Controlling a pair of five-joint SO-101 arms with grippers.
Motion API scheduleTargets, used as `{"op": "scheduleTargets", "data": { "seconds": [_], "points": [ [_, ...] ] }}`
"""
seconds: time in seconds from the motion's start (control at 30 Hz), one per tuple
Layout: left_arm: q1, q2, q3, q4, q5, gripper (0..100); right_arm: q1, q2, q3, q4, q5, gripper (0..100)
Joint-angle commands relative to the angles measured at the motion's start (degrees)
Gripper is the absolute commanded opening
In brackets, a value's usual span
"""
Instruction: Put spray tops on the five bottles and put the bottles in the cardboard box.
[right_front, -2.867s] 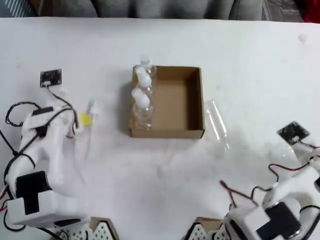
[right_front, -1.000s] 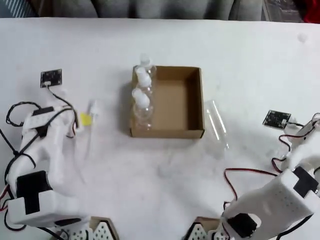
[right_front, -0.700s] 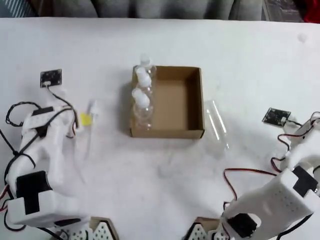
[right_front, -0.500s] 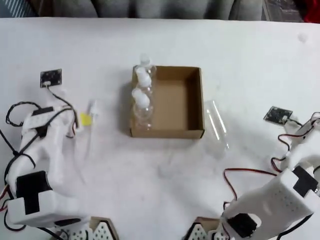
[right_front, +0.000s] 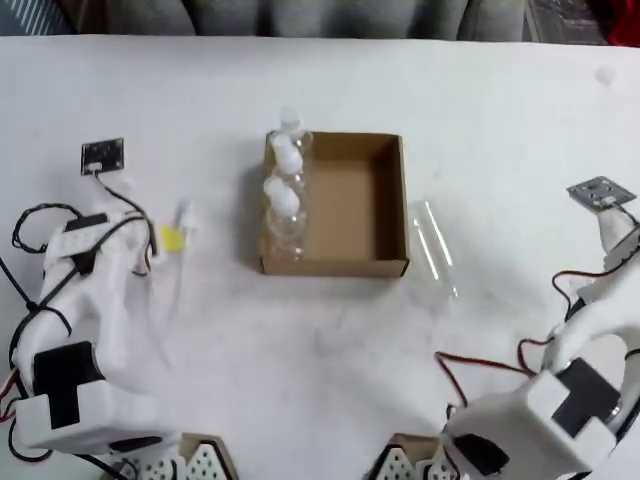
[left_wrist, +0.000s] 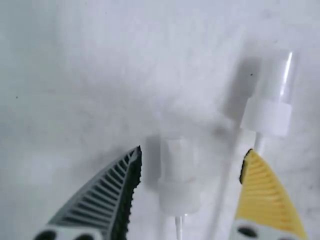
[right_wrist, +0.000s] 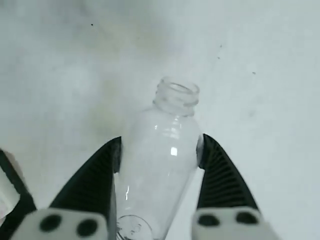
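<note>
Left gripper (left_wrist: 192, 152): arm folded low, jaws spread astride a white plastic spray top (left_wrist: 179, 180) lying on the white table (right_front: 320, 80). Brown cardboard box (right_front: 404, 200), centre: three capped clear bottles (right_front: 284, 195) inside. Right gripper (right_wrist: 160, 140): pinches an uncapped clear plastic bottle (right_wrist: 157, 165).

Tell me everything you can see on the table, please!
cardboard box: one, brown, middle of the table.
bottles with spray tops: three, clear with white tops, in a row along one wall inside the box.
lying bottle: one, clear, on the table beside the box.
held bottle: one, clear, no top, between the right gripper's fingers.
loose spray tops: two, white, on the table; one between the left gripper's fingers, one just outside its yellow finger.
table: one, white.
left gripper: one grey finger, one yellow, open.
right gripper: black fingers, shut on the held bottle.
</note>
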Motion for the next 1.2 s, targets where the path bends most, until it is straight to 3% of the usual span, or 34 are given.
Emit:
{"op": "scheduleTargets", "data": {
  "seconds": [0.0,0.27,0.63,0.93,1.17],
  "points": [
    [-0.3,-0.9,-3.1,0.8,0.6,29,-2.7,-5.8,-2.2,5.1,-4.5,1.6],
    [0.7,-1.1,-3.2,1.8,0.6,29,-8.7,-8.6,3.3,5.7,-11.6,1.6],
    [0.6,-5.8,-8.4,17.5,0.5,29,-18.5,-24.1,17.3,5.1,-22.5,1.6],
    [0.8,-17.2,-2.4,19.2,-4.0,29,-31.4,-28.3,30.1,-8.9,-42.4,1.6],
    [1.0,-21.9,-3.3,19.1,-5.4,29,-33.6,-28.3,35.9,-19.0,-50.9,1.6]
  ]
}}
